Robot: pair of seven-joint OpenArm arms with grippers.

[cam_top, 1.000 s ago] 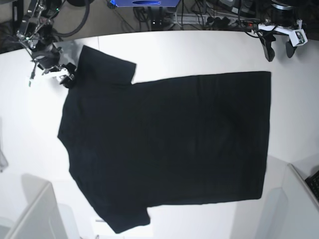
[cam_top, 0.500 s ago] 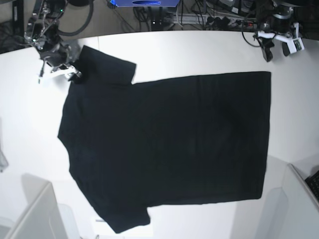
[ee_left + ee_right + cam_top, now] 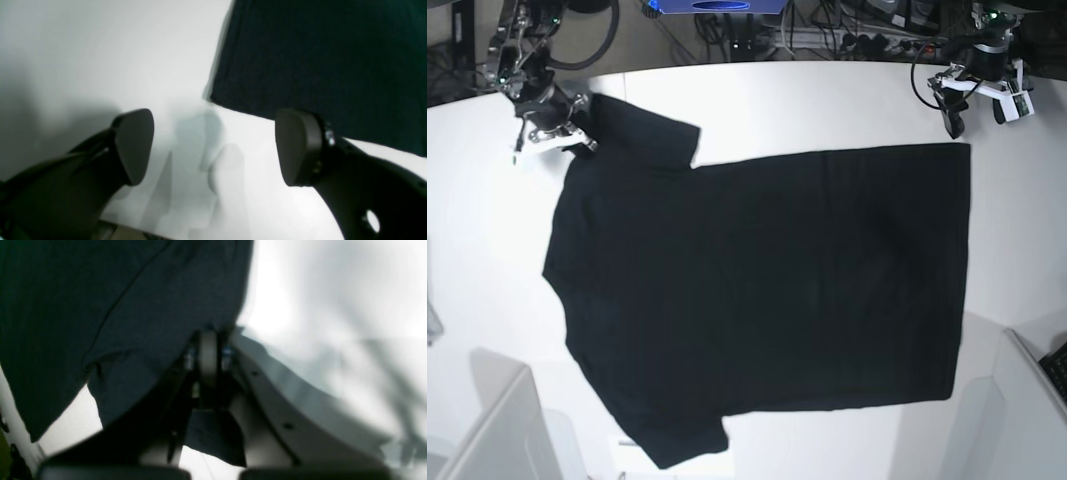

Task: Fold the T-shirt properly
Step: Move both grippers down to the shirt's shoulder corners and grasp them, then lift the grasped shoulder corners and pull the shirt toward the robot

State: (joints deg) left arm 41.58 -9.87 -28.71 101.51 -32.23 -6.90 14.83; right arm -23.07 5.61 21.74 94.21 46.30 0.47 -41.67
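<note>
The T-shirt (image 3: pixel 767 290) lies spread flat on the white bench (image 3: pixel 827 100), plain black face up, no print visible from the base view. Its hem runs along the right side of that view, the shoulders & sleeves toward the left; one sleeve points to the far left corner, the other to the near edge.

Right gripper (image 3: pixel 577 140) sits at the far-left sleeve in the base view. In the right wrist view its fingers (image 3: pixel 207 353) are pressed together w/ almost no gap, and black cloth bunches right at the tips and drapes over one side — it is closed on the sleeve edge of the shirt. A fold of fabric hangs below the fingers in that view, so the edge looks slightly lifted off the bench there.

Left gripper (image 3: pixel 213 146) hovers near the far-right corner of the bench in the base view, just beyond the shirt's hem corner. Left wrist view shows its two dark pads (image 3: pixel 133 146) spread wide apart w/ only bare white bench between them — nothing held. The hem corner of the shirt lies just beyond the pads, near one of them, not between them; can't tell if that pad touches the cloth.

Containers: light-coloured bin-like edges show at the near-left and near-right corners of the base view; contents can't be made out.
</note>
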